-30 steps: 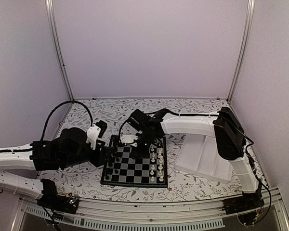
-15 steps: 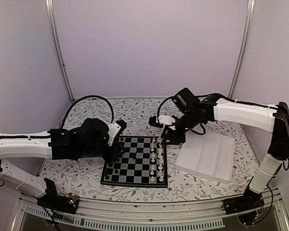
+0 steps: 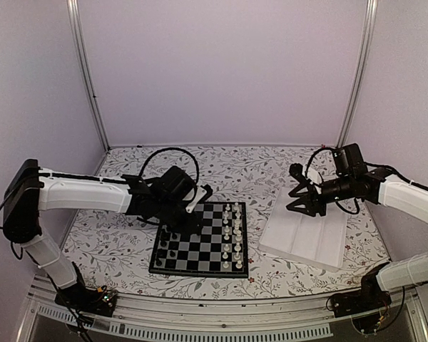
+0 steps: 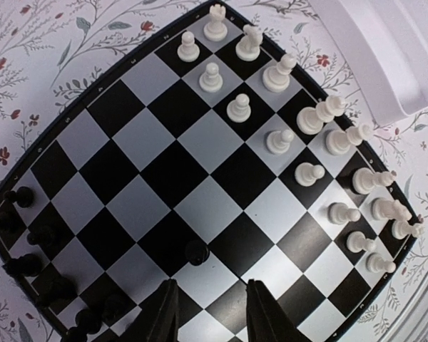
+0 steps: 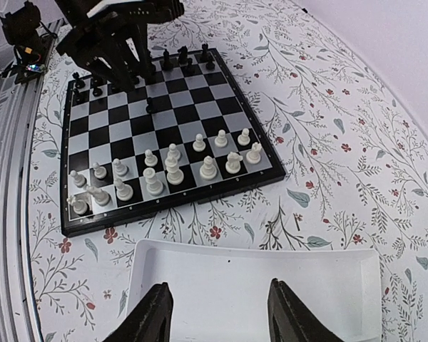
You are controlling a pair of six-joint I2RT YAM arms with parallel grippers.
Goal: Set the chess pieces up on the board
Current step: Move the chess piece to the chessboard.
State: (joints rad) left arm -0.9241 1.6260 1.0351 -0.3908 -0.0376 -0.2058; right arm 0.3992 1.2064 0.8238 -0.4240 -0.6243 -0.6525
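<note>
The board point(image 3: 200, 273) lies in the middle of the table, and fills the left wrist view point(image 4: 164, 178). Black chess pieces point(image 4: 25, 265) crowd its left edge point(image 3: 164, 246), and white pieces point(image 4: 310, 173) line its right side. One black pawn point(image 4: 197, 251) stands alone on a dark square, just ahead of my left gripper point(image 4: 212, 313). That gripper hangs open over the board's left half point(image 3: 187, 224), with nothing between its fingers. My right gripper point(image 5: 221, 313) is open and empty above the white tray point(image 5: 257, 285), to the right of the board point(image 3: 304, 208).
The white rectangular tray point(image 3: 307, 242) lies right of the board and looks bare where it shows. A floral cloth point(image 3: 114, 246) covers the table. Walls and metal posts point(image 3: 89, 78) close in the back and sides.
My right arm has swung off the board and out to the right, over the tray, with its jaws wider. My left arm has reached further over the board's left half, with its jaws narrower.
</note>
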